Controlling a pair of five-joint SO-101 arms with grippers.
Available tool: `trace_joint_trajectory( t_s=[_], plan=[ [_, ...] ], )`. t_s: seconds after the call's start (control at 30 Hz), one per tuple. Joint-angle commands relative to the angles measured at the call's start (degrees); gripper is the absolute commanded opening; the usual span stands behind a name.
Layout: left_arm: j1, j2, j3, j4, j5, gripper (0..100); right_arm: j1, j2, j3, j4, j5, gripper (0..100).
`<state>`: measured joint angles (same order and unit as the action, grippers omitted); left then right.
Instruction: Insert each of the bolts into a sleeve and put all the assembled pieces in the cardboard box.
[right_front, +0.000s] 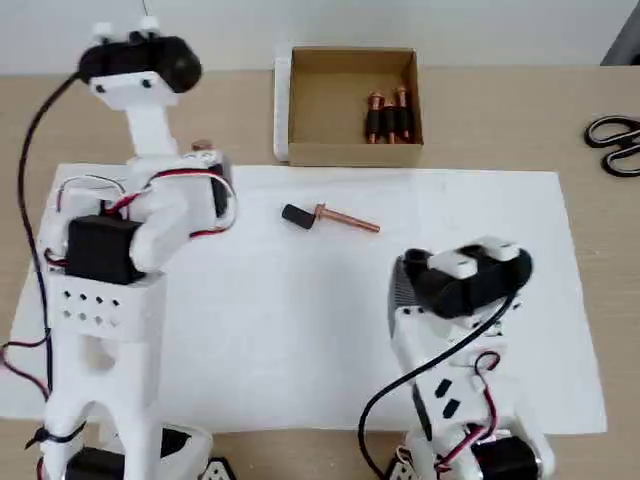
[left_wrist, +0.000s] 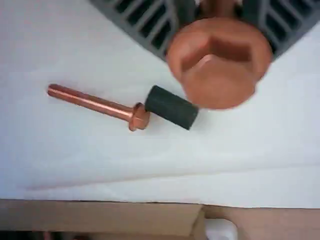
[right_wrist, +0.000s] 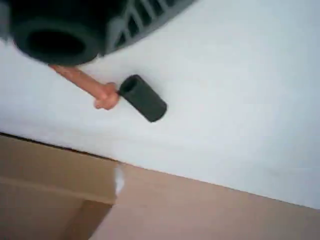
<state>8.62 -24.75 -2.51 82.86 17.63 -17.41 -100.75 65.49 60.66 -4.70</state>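
- Left jaws grip a bolt (left_wrist: 217, 65), right jaws a sleeve (right_wrist: 57, 42); off-axis mating likely jams the tip on the rim.
- At 6 o'clock of cardboard box (right_front: 330, 110), spare bolt (right_front: 348, 218) touches spare sleeve (right_front: 297, 216); a low sweep may scatter them.

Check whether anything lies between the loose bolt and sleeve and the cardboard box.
Nothing visible does. The loose bolt and loose sleeve lie on the white sheet; bare sheet runs to the cardboard box's near wall. The held bolt in the left gripper and held sleeve in the right gripper sit off that line.
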Motion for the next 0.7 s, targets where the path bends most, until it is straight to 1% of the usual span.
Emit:
trace_joint_trajectory(
  t_s=[0.0,0.13,0.27,0.37,0.53,0.67],
  plan=[
    [5.7,-2.5,-2.7,-3.1,2.8,1,-3.7,-1.9,-0.2,-2.0,0.6,0.3],
    [9.8,-2.5,-2.8,-7.1,3.7,1,-5.5,-2.2,0.0,-2.0,0.6,0.3],
    [13.9,-4.4,-7.4,-11.1,3.7,1,-5.8,-2.1,0.0,-2.1,0.4,0.3],
    [16.6,-5.3,-8.0,-13.8,4.5,1,-6.0,-2.0,0.0,-2.1,0.3,0.3],
    [19.7,-5.3,-8.3,-13.7,11.3,1,-10.4,-2.1,0.0,-2.1,0.3,0.3],
    [19.9,-5.4,-8.3,-13.6,12.7,1,-11.6,-2.5,0.0,-2.2,0.2,0.3]
  ],
)
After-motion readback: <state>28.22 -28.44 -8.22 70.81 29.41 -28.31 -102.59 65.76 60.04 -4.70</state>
